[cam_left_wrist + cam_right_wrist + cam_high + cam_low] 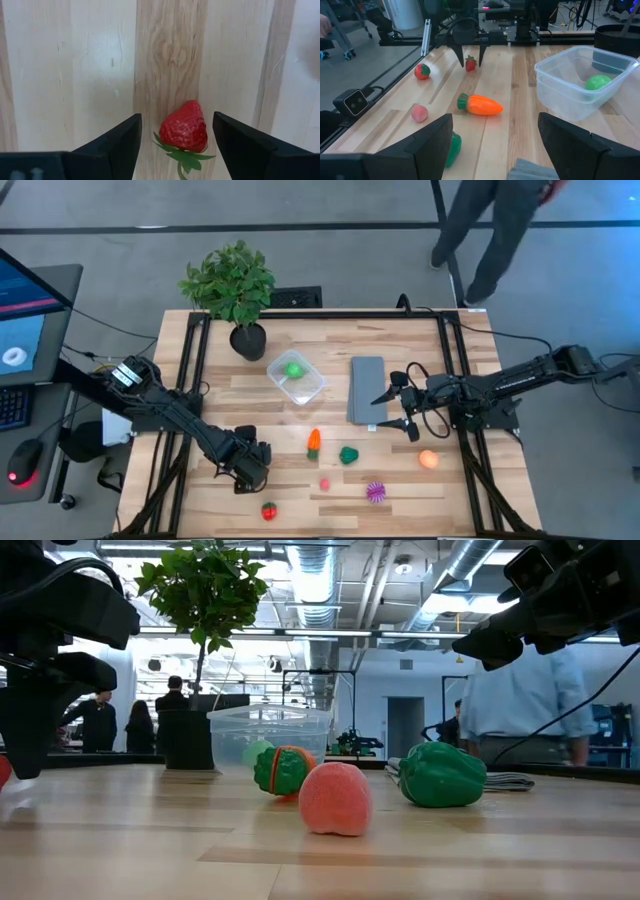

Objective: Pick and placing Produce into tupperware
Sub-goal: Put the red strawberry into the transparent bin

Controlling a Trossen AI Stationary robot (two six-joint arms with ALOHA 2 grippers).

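Step in hand: the left gripper (175,142) is straddling a strawberry (184,127) on the table (100,75); I judge this the pick of the next piece of produce.
Left jaws: standing apart on either side of the strawberry, gaps showing on both sides, not yet clamped on it.
Strawberry: lying on the bare wood between the left fingers, seen again under the far gripper in the right wrist view (470,63).
Container: the clear tub (296,377) is sitting at about 1 o'clock from the left gripper (252,462), well apart, beside a grey slab (366,388); a green ball (294,368) is lying inside it.
Other produce: carrot (314,442), dark green piece (348,454), orange ball (428,459), pink piece (324,483), spiky purple ball (376,491) and a red piece (268,510) are all lying loose on the table.
Right gripper: hovering (400,409) by the slab's edge, jaws parted, holding nothing.
Next move: likely calling for the left jaws to close on the strawberry, lift, then swing toward 1 o'clock over the tub.
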